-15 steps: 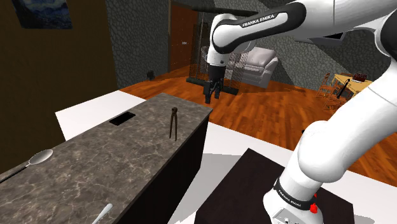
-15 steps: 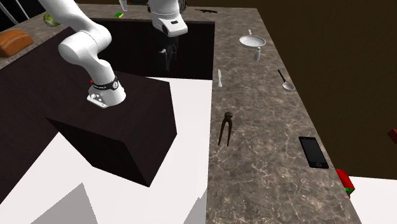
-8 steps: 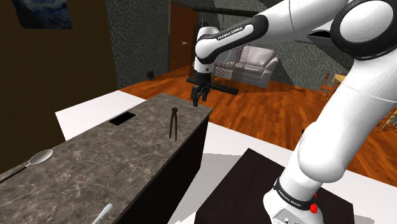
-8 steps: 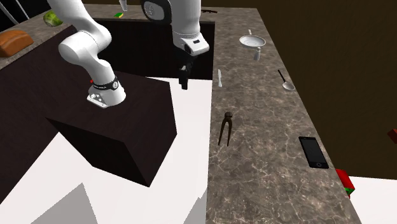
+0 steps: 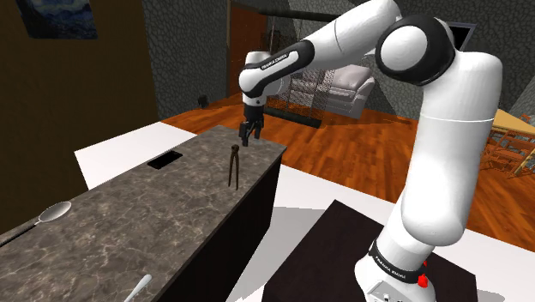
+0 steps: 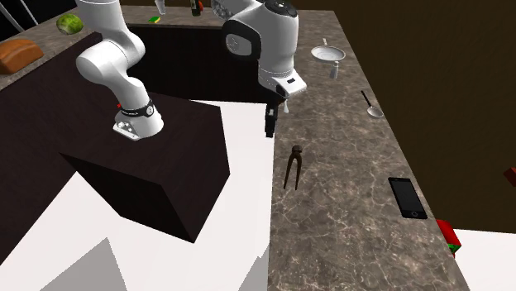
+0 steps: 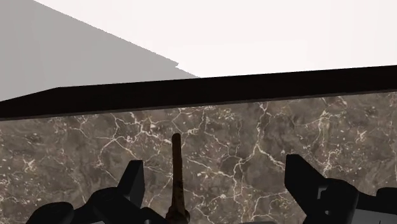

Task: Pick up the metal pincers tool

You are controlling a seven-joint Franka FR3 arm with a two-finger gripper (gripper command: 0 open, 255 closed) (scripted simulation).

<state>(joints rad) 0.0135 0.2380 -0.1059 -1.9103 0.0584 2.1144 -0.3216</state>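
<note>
Shoulder view, left to right: spoon (image 5: 51, 212) at lower left on the marbled surface (image 5: 129, 232). Phone (image 5: 165, 160) lies flat further up. Pincers (image 5: 232, 166) stand upright left of centre, near the surface's far end. Claw (image 5: 246, 140) hangs just up-right of them, above the surface, no contact. Stand (image 5: 330, 253) at lower right.

Second exterior view: claw (image 6: 268, 126) at upper centre, by the surface's edge. Pincers (image 6: 292, 167) sit below-right of it at frame centre, apart from it.

Wrist view: claw (image 7: 215, 173) is spread wide, nothing clamped. Pincers (image 7: 177, 175) stand on the surface between the fingers, off-centre toward one of them, untouched.

Progress, my read: approach mostly done, grasp not started. Left to do: centre over the pincers, descend, close, lift.
</note>
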